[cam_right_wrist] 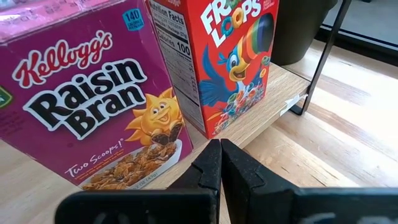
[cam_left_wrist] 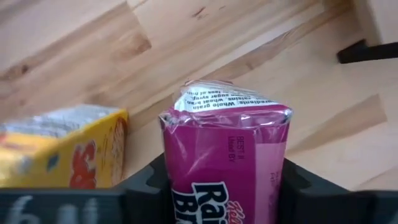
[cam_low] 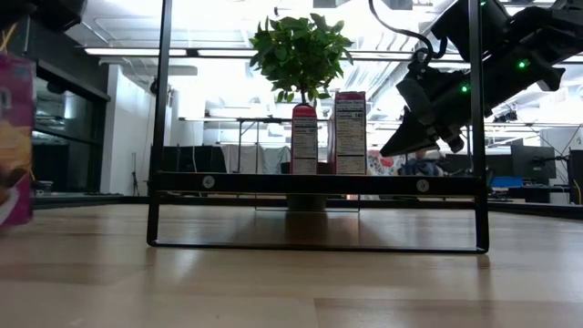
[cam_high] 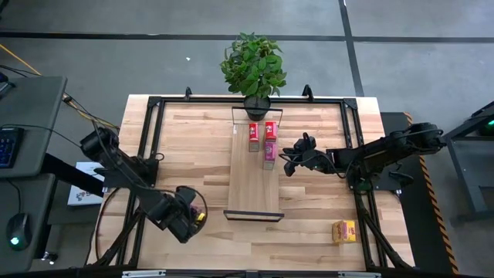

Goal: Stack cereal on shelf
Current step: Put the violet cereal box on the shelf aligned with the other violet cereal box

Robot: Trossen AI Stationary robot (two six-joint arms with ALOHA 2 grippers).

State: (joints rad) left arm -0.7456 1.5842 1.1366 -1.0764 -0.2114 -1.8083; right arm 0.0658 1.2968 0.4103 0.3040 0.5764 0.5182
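Observation:
The shelf [cam_high: 253, 193] is a long light-wood plank running from near to far at the table's middle; it also shows in the low view [cam_low: 314, 183]. Two red boxes [cam_high: 253, 136] [cam_high: 270, 128] and one pink box [cam_high: 269, 151] stand upright on its far half. My right gripper [cam_high: 288, 163] is shut and empty just right of the pink box [cam_right_wrist: 93, 93], level with the shelf, facing it and a red box [cam_right_wrist: 233, 56]. My left gripper [cam_high: 191, 215] is at the near left, shut on a second pink box [cam_left_wrist: 227, 162]. One yellow box [cam_left_wrist: 62, 149] lies beside it. My left gripper pinches the pink box between its two fingers [cam_left_wrist: 149, 183], one on each of two opposite sides [cam_left_wrist: 171, 186]. The box's crumpled end flap [cam_left_wrist: 230, 102] sticks out past the fingertips. Whether the box is clear of the table, I cannot tell.
A potted plant [cam_high: 255, 69] stands at the shelf's far end. Another yellow box [cam_high: 344, 231] lies on the table at the near right. A black frame [cam_high: 154, 139] runs along the table's left, far and right sides. The shelf's near half is bare wood.

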